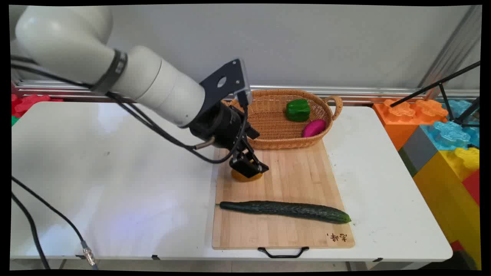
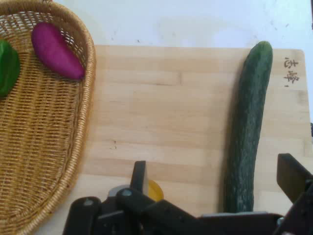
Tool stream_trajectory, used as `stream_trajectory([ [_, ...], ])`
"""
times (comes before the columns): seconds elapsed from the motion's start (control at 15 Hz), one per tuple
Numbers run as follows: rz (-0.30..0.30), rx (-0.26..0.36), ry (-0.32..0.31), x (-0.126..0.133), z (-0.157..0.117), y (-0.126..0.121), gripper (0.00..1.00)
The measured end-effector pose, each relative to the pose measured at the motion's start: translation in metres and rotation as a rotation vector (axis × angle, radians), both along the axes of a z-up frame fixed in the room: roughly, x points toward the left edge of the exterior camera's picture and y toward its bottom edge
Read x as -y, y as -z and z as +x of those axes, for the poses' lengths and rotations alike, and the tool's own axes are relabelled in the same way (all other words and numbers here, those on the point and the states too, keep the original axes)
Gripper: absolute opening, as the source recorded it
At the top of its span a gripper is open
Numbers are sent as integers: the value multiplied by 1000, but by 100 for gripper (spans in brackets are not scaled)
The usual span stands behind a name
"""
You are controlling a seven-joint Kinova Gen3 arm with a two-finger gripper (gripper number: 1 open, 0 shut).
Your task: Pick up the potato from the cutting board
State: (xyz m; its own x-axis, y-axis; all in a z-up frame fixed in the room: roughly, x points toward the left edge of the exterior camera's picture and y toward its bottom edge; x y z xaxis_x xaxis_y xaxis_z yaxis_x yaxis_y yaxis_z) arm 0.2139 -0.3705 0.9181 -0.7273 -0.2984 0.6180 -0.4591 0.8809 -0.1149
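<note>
At frame centre the gripper hangs well above a small orange-yellow object on the bamboo cutting board, fingers spread wide (gripping nothing). A cucumber lies below; the wicker basket sits above.

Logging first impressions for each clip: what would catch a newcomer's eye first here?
The black pincer sits well above a small orange-yellow object at the left part of the wooden cutting board. A long dark green cucumber lies across the board's near part. Behind the board, a wicker basket holds a green pepper and a magenta vegetable.
</note>
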Motion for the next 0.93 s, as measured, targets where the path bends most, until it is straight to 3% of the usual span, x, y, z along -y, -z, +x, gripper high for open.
stream_trajectory([
  [0.27,-19,35,-18,-4,-4,21,100],
  [0.6,-15,151,-73,8,-10,60,100],
  [0.93,-6,233,-74,21,-22,89,100],
])
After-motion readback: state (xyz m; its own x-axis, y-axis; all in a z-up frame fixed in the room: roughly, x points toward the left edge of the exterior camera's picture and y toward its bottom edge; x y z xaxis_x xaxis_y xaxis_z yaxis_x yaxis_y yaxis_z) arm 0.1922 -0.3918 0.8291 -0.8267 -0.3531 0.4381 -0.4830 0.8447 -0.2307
